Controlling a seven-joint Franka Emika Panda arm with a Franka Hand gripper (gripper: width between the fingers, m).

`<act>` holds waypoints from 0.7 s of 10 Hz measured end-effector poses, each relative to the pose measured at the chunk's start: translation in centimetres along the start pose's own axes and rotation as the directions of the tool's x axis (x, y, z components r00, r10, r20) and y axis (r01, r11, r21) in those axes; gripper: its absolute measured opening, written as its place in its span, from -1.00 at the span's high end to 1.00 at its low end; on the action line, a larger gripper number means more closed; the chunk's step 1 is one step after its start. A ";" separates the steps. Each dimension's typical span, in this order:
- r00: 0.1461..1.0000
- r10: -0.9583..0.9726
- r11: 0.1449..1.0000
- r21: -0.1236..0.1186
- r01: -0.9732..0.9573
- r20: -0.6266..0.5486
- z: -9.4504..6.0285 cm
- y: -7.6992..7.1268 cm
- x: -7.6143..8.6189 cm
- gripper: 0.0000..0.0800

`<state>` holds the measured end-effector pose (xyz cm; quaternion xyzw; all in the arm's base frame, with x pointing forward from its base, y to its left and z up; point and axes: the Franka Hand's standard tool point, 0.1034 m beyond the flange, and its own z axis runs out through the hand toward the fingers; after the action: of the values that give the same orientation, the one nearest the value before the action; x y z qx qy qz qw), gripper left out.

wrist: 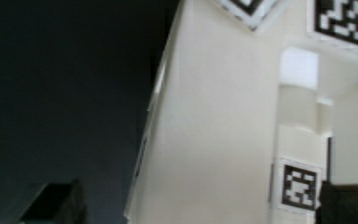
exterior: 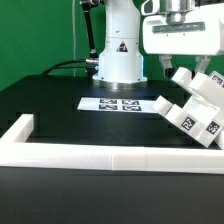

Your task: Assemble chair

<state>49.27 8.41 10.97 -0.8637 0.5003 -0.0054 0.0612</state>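
Observation:
The chair [exterior: 192,108] is a chunky white assembly of slabs with black-and-white tags. It lies tilted on the black table at the exterior view's right. My gripper [exterior: 185,72] hangs right above its upper end, with one finger on each side of a white piece. In the wrist view the chair's white slab [wrist: 220,120] fills the space between my dark fingertips [wrist: 60,203]. A dark gap shows between that fingertip and the slab. The other fingertip sits next to a tag [wrist: 300,185]. My gripper [wrist: 208,205] is open around the piece.
The marker board [exterior: 118,103] lies flat in front of the robot base [exterior: 118,55]. A long white border rail [exterior: 100,157] runs along the table's front and turns back at the exterior view's left [exterior: 20,128].

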 end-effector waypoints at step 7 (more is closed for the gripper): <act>0.999 0.049 0.996 0.074 -0.050 0.017 -3.1 -4.3 -1.8 -0.62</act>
<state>51.88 11.82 14.66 -0.8482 0.5205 -0.0160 0.0969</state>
